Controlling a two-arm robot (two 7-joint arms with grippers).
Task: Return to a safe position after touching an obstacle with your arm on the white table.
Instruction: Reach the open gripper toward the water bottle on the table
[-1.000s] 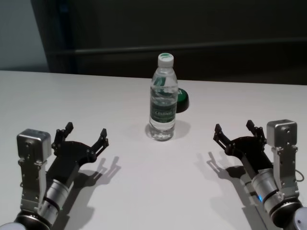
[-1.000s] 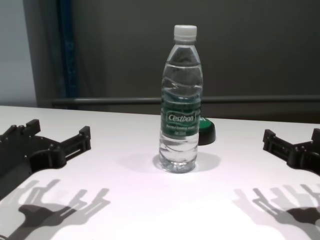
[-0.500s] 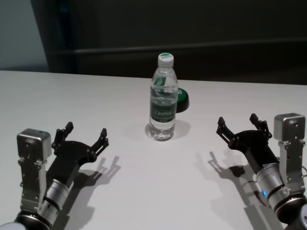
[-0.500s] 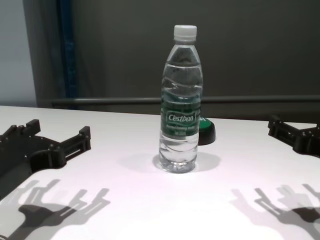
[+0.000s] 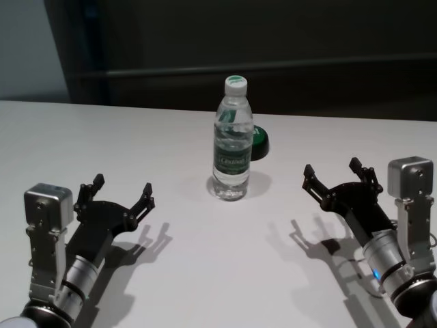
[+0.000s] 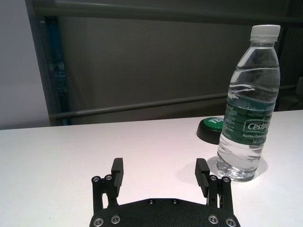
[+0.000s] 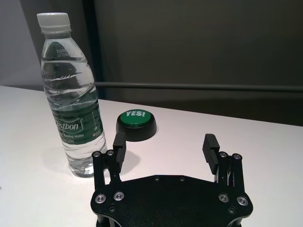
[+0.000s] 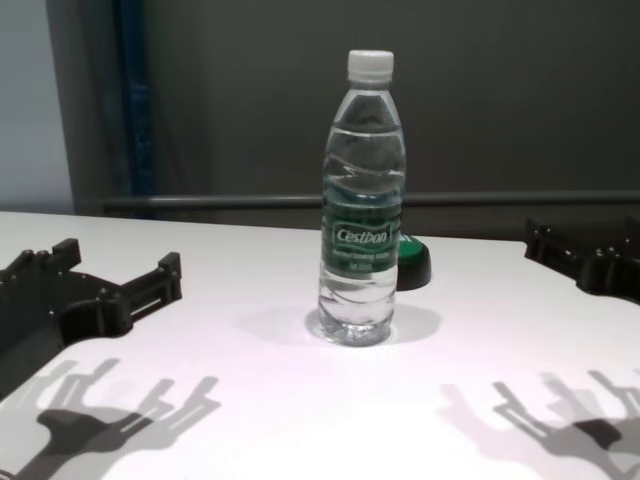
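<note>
The obstacle, a clear water bottle [image 5: 232,147] with a white cap and a green label band, stands upright at the middle of the white table [image 5: 205,260]. My right gripper [image 5: 332,169] hovers open and empty above the table, to the bottle's right and well apart from it; the right wrist view shows the bottle [image 7: 71,94] off to one side of its fingers [image 7: 209,142]. My left gripper [image 5: 123,186] stays open and empty low over the table's near left, with the bottle [image 6: 248,109] ahead and to its right. In the chest view the bottle [image 8: 362,200] stands between both grippers.
A low round green button [image 5: 259,140] on a black base sits just behind and right of the bottle, marked "YES!" [image 7: 136,118]. A dark wall with a horizontal rail runs behind the table's far edge.
My right gripper has risen higher above the table, and its shadow has dropped away from it. The left arm and the bottle have not moved.
</note>
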